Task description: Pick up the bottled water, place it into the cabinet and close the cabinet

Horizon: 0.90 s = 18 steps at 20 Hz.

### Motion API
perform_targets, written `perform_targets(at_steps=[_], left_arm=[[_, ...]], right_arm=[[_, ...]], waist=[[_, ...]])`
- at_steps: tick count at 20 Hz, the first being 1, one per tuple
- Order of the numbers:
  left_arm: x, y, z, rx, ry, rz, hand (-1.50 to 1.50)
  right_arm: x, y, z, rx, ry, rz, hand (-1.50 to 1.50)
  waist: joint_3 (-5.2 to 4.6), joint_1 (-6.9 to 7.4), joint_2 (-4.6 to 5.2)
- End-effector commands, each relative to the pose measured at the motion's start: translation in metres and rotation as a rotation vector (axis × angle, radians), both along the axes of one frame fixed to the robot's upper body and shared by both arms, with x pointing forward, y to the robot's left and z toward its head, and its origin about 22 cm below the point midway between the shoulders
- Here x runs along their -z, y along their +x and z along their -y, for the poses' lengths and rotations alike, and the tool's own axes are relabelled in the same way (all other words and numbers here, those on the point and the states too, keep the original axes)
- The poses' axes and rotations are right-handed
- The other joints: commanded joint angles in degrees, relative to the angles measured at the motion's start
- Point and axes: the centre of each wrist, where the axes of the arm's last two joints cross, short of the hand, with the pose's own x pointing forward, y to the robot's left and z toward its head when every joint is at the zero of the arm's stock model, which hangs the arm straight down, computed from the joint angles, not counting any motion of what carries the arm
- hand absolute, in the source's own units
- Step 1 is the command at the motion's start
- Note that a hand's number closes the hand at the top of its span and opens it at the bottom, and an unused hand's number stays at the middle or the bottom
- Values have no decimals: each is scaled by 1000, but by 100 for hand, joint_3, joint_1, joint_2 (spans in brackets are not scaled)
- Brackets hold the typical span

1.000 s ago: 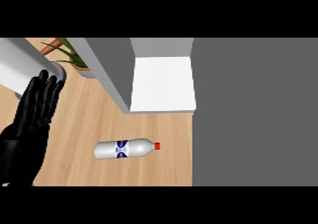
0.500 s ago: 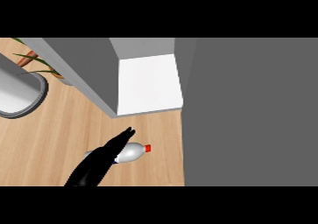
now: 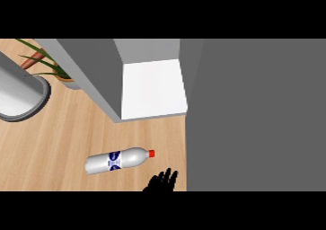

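A clear plastic water bottle with a red cap and a blue label [image 3: 119, 161] lies on its side on the light wooden counter [image 3: 52, 139], cap pointing right and slightly up in the head view. Nothing holds it. Just below and right of the cap, one black hand [image 3: 161, 183] pokes in from the lower edge, fingers straight and spread, empty, close to the bottle but apart from it. Whether it is the left or the right hand I cannot tell from so little of it, and no other hand shows.

Beyond the bottle stands the grey cabinet [image 3: 92, 72], its white inside [image 3: 154, 87] exposed, with a broad grey panel [image 3: 258, 112] filling the right side, which I take to be its open door. A green potted plant [image 3: 42, 65] and a grey round vessel [image 3: 16, 96] sit at the far left.

The pick-up looks to be the step in hand, with the grasp not yet made. The next move calls for the hand to come over the bottle's body and curl round it across its width, since a round bottle lying flat may roll away if nudged. Then it needs lifting to the white shelf.
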Motion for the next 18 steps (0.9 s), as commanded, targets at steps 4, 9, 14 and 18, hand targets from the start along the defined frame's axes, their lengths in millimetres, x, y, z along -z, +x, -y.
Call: perform_targets(at_steps=[4,9,14,18], left_arm=[[7,-44,45,4,103,12,-150],[5,-59,54,3,121,-4,-150],[0,-48,58,-9,131,24,-150],[2,-56,60,-28,121,39,-150]], right_arm=[[-23,-29,17,7,5,-2,-150],[-31,-51,20,14,30,-7,-150],[-33,-48,25,21,8,-19,-150],[-27,-59,27,11,32,-25,-150]], waist=[[-28,159,-13],[-28,159,-18],[-29,240,2],[-18,180,-45]])
